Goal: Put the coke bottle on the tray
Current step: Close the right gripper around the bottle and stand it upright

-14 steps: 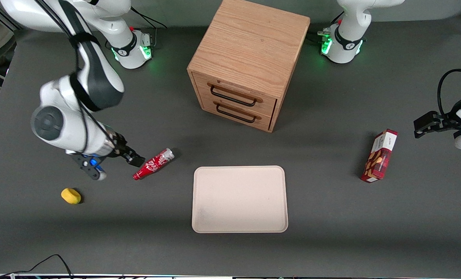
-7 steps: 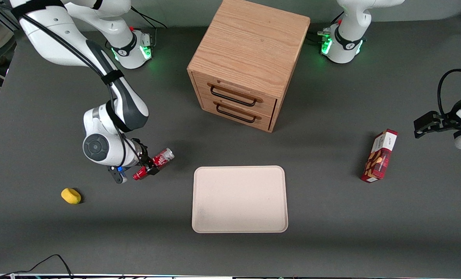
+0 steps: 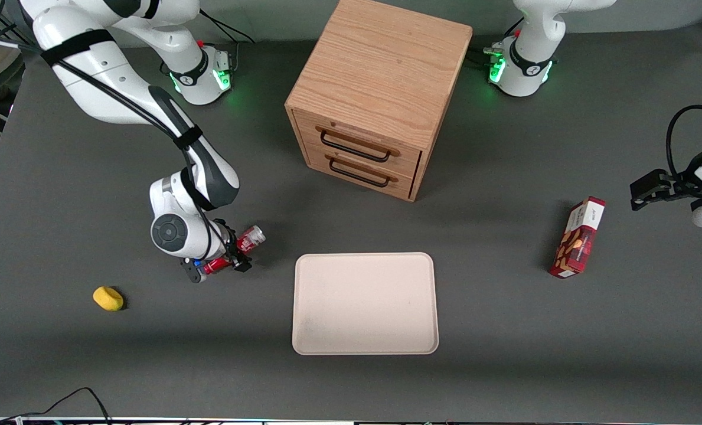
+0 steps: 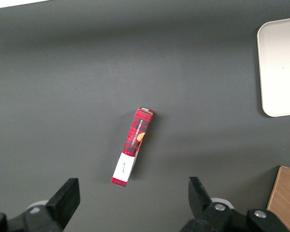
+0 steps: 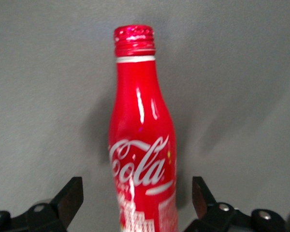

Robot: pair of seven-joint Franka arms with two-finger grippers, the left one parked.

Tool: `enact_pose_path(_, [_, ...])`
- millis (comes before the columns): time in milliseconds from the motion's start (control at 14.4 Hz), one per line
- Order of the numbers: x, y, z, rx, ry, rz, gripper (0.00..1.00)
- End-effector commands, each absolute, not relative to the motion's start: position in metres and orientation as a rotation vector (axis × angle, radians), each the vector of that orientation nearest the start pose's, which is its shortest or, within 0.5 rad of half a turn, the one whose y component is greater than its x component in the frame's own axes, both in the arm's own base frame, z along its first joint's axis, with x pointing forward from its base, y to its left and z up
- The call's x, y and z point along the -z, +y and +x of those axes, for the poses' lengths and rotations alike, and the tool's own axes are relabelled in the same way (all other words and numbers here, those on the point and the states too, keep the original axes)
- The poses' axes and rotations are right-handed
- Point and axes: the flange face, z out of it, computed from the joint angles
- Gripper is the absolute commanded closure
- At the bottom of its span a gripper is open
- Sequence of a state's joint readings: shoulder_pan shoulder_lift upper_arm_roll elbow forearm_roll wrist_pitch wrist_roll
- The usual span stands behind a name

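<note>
Lying on its side on the dark grey desk (image 3: 504, 330), the small slim red coke bottle (image 3: 245, 242) with white script and a silver base sits between the two fingers of the right arm's black hand (image 3: 236, 254). In the wrist view the coke bottle (image 5: 140, 145) runs lengthwise away from the hand (image 5: 137, 203), its red-capped neck pointing outward, and one dark fingertip (image 5: 70, 195) stands clear of the bottle on each flank, with grey desk showing in the gaps; the hand is spread wide and grips nothing. Close to the hand, toward the parked arm's end of the desk, lies the flat cream-beige rectangular tray (image 3: 365, 304) with rounded corners and a low rim, bare on top. Farther from the front camera than the hand stands the light wooden two-drawer cabinet (image 3: 380, 88). A small yellow rounded object (image 3: 108, 298) rests on the desk near the hand, slightly nearer the front camera. Well away, toward the parked arm's end, a red-and-white snack box (image 3: 578, 237) lies on the desk.
</note>
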State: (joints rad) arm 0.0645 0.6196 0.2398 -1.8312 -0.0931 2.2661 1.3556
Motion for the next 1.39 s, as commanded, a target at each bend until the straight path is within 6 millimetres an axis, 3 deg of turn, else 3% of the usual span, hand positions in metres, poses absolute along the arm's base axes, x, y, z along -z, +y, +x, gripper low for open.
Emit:
enact_pose_path(0, [-0.184, 0.178, 0.598, -0.230, 1.588, -2.800, 0.00])
enact_pose_path(70, [-0.183, 0.178, 0.597, -0.230, 1.589, -2.801, 0.03])
enact_pose_path(348, [-0.182, 0.178, 0.597, -0.230, 1.587, -2.802, 0.56])
enact_pose_path(557, [-0.186, 0.178, 0.599, -0.221, 1.581, -2.800, 0.81])
enact_pose_path(696, [-0.199, 0.180, 0.603, -0.193, 1.555, -2.800, 0.88])
enact_pose_path(1043, [-0.297, 0.204, 0.653, -0.097, 1.408, -2.841, 0.89])
enact_pose_path(1183, [-0.336, 0.219, 0.669, -0.045, 1.204, -2.872, 0.89])
enact_pose_path(1322, [-0.362, 0.237, 0.679, 0.017, 1.025, -2.885, 0.89])
